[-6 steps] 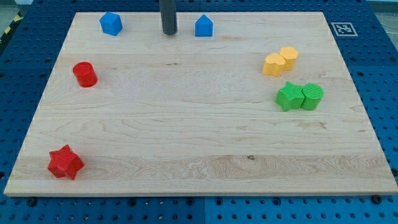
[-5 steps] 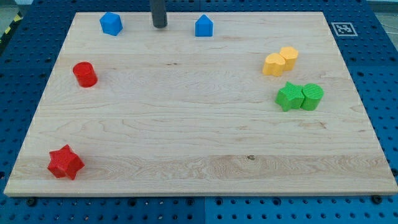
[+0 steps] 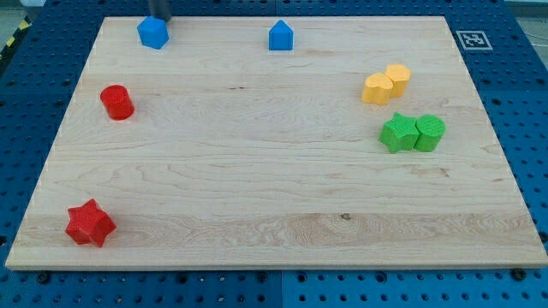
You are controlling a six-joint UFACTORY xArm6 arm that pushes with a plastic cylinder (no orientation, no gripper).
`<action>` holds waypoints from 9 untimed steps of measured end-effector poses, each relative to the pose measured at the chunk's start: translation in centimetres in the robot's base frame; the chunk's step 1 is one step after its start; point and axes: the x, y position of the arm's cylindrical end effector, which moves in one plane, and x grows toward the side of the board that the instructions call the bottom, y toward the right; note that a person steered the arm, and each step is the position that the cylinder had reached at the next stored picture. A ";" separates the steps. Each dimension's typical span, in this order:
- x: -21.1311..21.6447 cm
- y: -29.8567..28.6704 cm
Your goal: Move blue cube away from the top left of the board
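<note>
The blue cube (image 3: 152,32) sits near the board's top left corner. My tip (image 3: 159,18) is at the view's top edge, just above the cube and a little to its right, close to its far side; I cannot tell if it touches. A second blue block (image 3: 281,36), house-shaped, sits at top centre.
A red cylinder (image 3: 116,102) is at the left, a red star (image 3: 90,223) at bottom left. Two yellow blocks (image 3: 386,84) touch at the right, with a green star (image 3: 397,133) and green cylinder (image 3: 430,133) touching just below. A marker tag (image 3: 473,39) lies beyond the top right corner.
My tip has moved left and towards the view's top, from between the two blue blocks to just behind the blue cube. No block has moved.
</note>
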 end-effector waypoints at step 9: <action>8.4 6.4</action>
